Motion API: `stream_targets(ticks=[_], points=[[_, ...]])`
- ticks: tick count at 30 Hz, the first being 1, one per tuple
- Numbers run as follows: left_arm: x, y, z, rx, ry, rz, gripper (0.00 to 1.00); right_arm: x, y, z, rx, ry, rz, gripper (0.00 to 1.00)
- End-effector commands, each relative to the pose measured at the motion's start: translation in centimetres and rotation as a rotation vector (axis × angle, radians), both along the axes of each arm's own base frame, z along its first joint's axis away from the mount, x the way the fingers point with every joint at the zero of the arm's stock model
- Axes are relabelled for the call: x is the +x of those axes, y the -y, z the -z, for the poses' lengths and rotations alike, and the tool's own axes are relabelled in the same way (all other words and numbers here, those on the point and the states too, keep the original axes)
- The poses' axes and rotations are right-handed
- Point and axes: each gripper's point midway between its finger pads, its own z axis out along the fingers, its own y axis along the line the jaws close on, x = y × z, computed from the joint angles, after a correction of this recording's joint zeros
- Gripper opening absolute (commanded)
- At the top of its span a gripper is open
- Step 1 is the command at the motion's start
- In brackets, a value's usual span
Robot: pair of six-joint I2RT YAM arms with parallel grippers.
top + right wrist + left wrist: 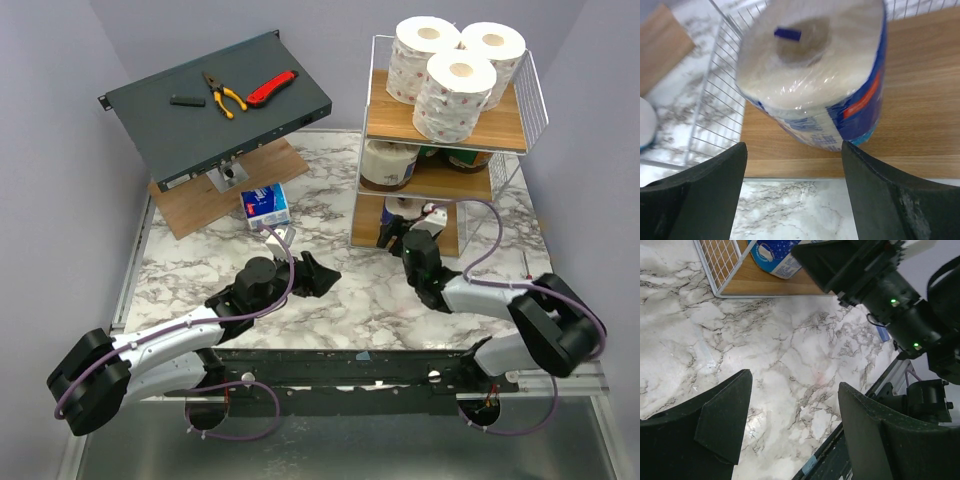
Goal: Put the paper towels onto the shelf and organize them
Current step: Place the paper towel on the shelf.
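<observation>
Paper towel roll in blue-and-white plastic wrap (pixel 810 75) sits just ahead of the right gripper (pixel 793 165), whose jaws are spread wide, but narrower than the roll, holding nothing. Both black fingers (pixel 715 190) are clear of the wrap. Roll stands on end on the lowest light wooden board (pixel 920 100) of the tall white wire-frame shelf (pixel 372 60), near the front edge.

Left gripper (pixel 795 382) is also wide open and empty, low over the white marble-pattern table (pixel 350 300), pointing toward the shelf.

Middle tier holds a plain cream roll (pixel 388 160) and a green-wrapped roll (pixel 465 158). Top tier holds three white rolls with pink print (pixel 455 95), packed together. A small blue-and-white wrapped pack (pixel 265 203) lies on the table by the flat wooden board (pixel 200 200), well apart from the shelf.
</observation>
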Motion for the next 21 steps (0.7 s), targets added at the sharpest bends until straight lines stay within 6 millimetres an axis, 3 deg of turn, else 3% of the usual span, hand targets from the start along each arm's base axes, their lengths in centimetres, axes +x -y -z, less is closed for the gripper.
stream_targets(ticks=[1,5,12,17,21], points=[[0.2,-0.5,0.1,0.006,0.019,-0.022,0.72,-1.6,2.0,-2.6,0.031,0.054,0.045,0.79],[0.2,-0.5,0.2,0.001,0.018,-0.024,0.72,-2.8,4.2,-2.8,0.023,0.063,0.109,0.80],[0.3,-1.4,0.0,0.006,0.014,-0.065,0.72,-2.3,6.0,-1.6,0.031,0.033,0.226,0.78],[0.6,-3.4,0.3,0.018,0.014,-0.149,0.72,-2.4,7.7,-1.2,0.073,0.019,0.353,0.72],[0.7,-4.4,0.9,0.024,0.001,-0.199,0.72,-2.5,9.2,-0.9,0.073,0.016,0.453,0.60]])
